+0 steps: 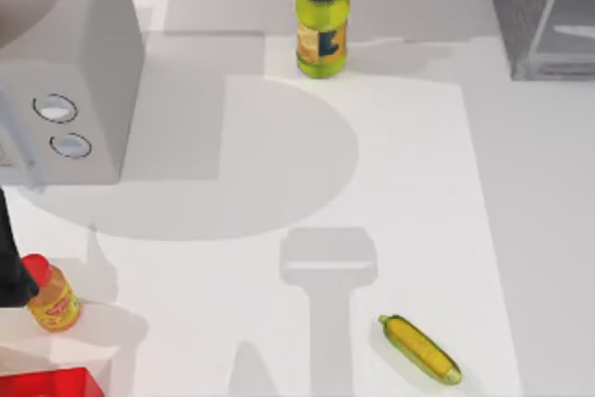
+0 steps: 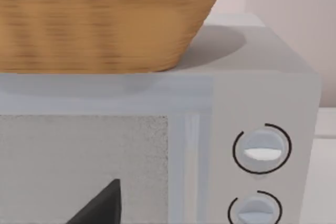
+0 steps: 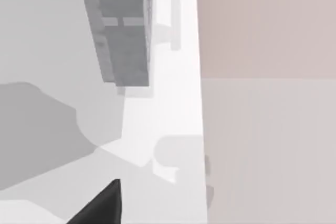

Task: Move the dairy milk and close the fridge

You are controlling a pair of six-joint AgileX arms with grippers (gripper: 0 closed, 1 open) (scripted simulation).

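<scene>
The dairy milk is out of view. The fridge, a dark grey speckled box with a pale panel beside it, stands at the table's far right corner. It appears again in the right wrist view as a speckled block far off. A dark part of my left arm sits at the table's left edge, beside an orange bottle. A dark tip of my left gripper faces the front of the light grey box with dials. A dark tip of my right gripper hangs over pale table surface.
A light grey box with two round dials fills the far left, with a wicker basket on top. A yellow-green bottle stands far centre. An orange red-capped bottle, a red block and a corn cob lie near the front.
</scene>
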